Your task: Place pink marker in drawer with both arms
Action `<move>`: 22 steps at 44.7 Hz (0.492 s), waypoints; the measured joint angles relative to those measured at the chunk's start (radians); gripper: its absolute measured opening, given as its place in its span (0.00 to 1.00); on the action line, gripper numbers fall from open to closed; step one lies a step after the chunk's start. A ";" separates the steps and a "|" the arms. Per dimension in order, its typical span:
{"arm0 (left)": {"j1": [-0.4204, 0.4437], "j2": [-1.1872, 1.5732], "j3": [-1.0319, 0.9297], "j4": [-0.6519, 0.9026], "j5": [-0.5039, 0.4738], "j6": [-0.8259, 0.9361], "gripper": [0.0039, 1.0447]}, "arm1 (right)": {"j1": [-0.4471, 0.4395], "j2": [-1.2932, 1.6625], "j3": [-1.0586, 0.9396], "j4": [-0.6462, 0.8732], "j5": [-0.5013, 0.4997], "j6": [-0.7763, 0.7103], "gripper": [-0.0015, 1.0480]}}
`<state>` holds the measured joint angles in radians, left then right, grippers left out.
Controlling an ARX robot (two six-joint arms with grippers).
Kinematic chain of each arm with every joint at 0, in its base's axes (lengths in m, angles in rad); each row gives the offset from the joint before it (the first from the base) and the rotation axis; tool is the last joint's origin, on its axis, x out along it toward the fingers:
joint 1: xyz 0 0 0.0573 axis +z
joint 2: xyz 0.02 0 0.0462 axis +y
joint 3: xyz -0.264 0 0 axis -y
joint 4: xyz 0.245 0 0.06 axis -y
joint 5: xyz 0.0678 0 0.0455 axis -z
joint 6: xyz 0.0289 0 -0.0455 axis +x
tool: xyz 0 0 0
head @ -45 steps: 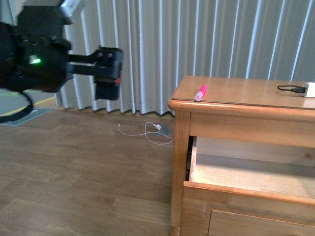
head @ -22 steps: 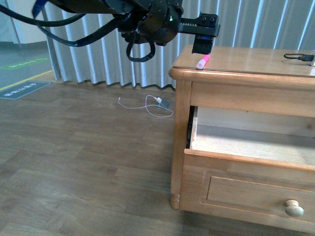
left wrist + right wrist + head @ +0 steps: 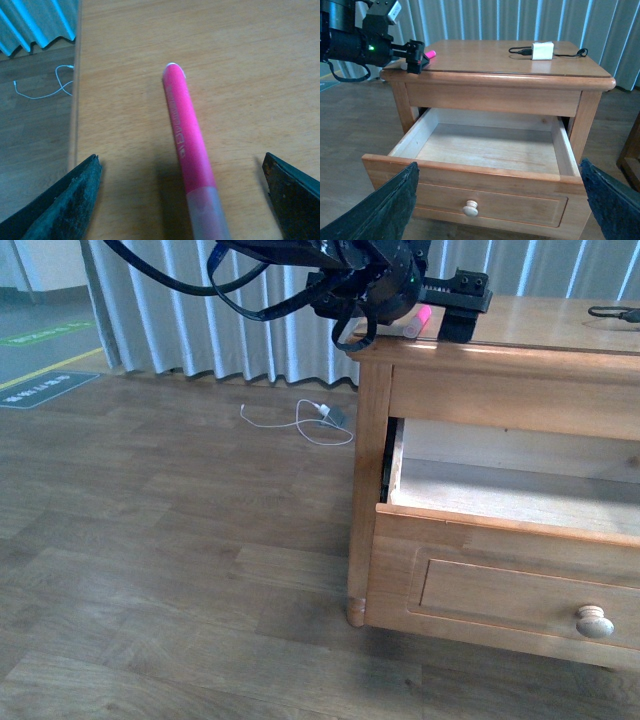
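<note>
Two arms belong to this rig, yet the front view shows just the left arm, stretched level from the dresser's left and reaching over its top, cables looping behind it. The left gripper hangs at the arm's end, pointing down at the dresser top close to the front corner. The pink marker peeks out just beside it on that top; from here I cannot tell how wide the jaws stand. Under the dresser top the drawer is pulled well out, with a round pale knob on its panel front. A thin white cable lies on the floor beside the dresser. The left wrist view is clearer: the fingers are spread wide, one on each side of the marker and touching it on neither, so nothing is gripped. The marker lies flat on the dresser top near its edge, a bright pink barrel with pale lettering, its rounded end away from the camera and its cloudy, paler cap toward it. The right wrist view looks at the dresser's front from a little above. The right gripper hovers before the open drawer, its dark fingers far apart and empty, with the drawer's pale wood inside in full view. The marker lies at the corner of the dresser top under the left gripper. A white charger sits well apart from it, toward the opposite side of that top.
</note>
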<state>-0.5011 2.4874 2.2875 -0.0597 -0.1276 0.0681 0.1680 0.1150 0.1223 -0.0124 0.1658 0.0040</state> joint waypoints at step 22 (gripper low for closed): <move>-0.024 0.102 0.193 -0.139 0.007 -0.009 0.76 | 0.000 0.000 0.000 0.000 0.000 0.000 0.92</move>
<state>-0.5251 2.5896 2.4809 -0.1986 -0.1207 0.0589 0.1680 0.1150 0.1223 -0.0124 0.1658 0.0040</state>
